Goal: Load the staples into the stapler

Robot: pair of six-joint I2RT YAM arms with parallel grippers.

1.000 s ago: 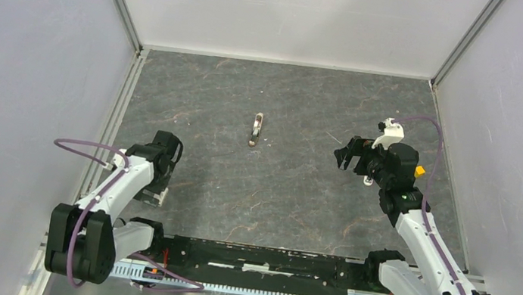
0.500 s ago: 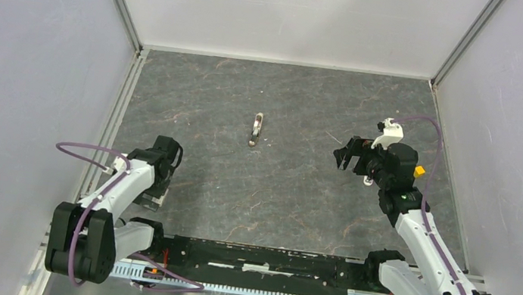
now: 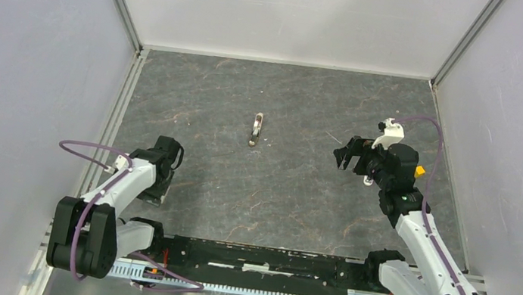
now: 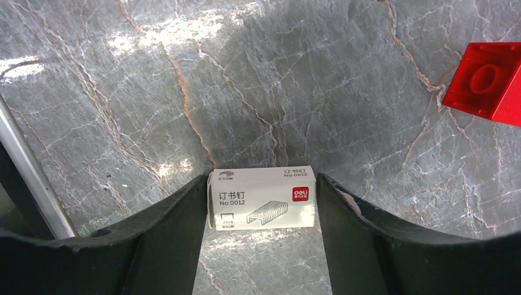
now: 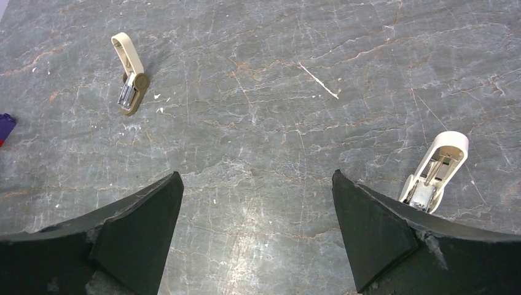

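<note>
Finding 1: change. Over the last second my left gripper (image 4: 262,184) has dropped lower over the table (image 3: 275,195) and drawn its jaws in from full spread. They now stand against the two short ends of the staple box (image 4: 263,200). I read this as a pinch on the box, though the closing may not be finished.

Finding 2: the task's thing. The staple box lies flat on the table, printed face up, and I judge it not yet lifted. It sits well apart from the tan stapler (image 3: 256,129), out to the near-left of it beside the left wall. From above, the left arm hides it.

Finding 3: unchanged. The tan stapler has not moved. My right gripper (image 5: 257,178) hangs to the right of that stapler with its jaws spread wide, holding nothing, and has not shifted. A second, paler stapler (image 5: 437,166) lies farther right of the tan one, near the right finger.

Finding 4: other items. A red block (image 4: 485,83) lies on the stapler side of the box, clear of it.

Assessment: the pick of the box is in hand. No staples are out and loading has not begun. The box is small and light, so an off-centre squeeze could twist it loose on the lift.
</note>
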